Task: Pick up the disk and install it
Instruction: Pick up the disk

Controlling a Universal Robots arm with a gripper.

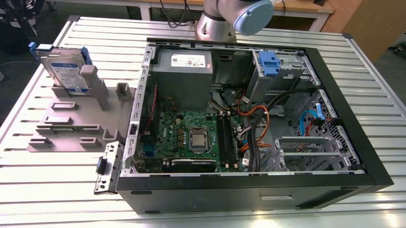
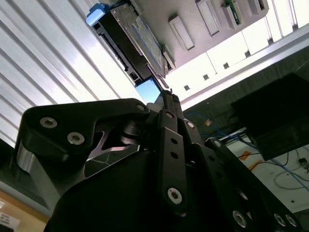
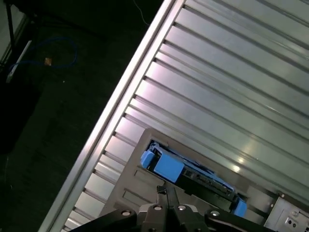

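Exterior view: the disk (image 1: 63, 71) stands on edge in a grey stand (image 1: 70, 123) on the slatted bench (image 1: 63, 202), at the exterior view's left of the open computer case (image 1: 254, 192). The arm (image 1: 235, 14) rises behind the case.

Second wrist view: the claw (image 2: 165, 96) points at the disk (image 2: 133, 41), which sits just beyond its tips, apart from them, in the stand (image 2: 190, 12).

First wrist view: the claw (image 3: 167, 189) hangs above the disk (image 3: 203, 180), whose blue-framed end lies nearest the tips. The fingers appear pressed together, closed on nothing, though the angle is poor. The bench (image 3: 217, 72) extends beyond.
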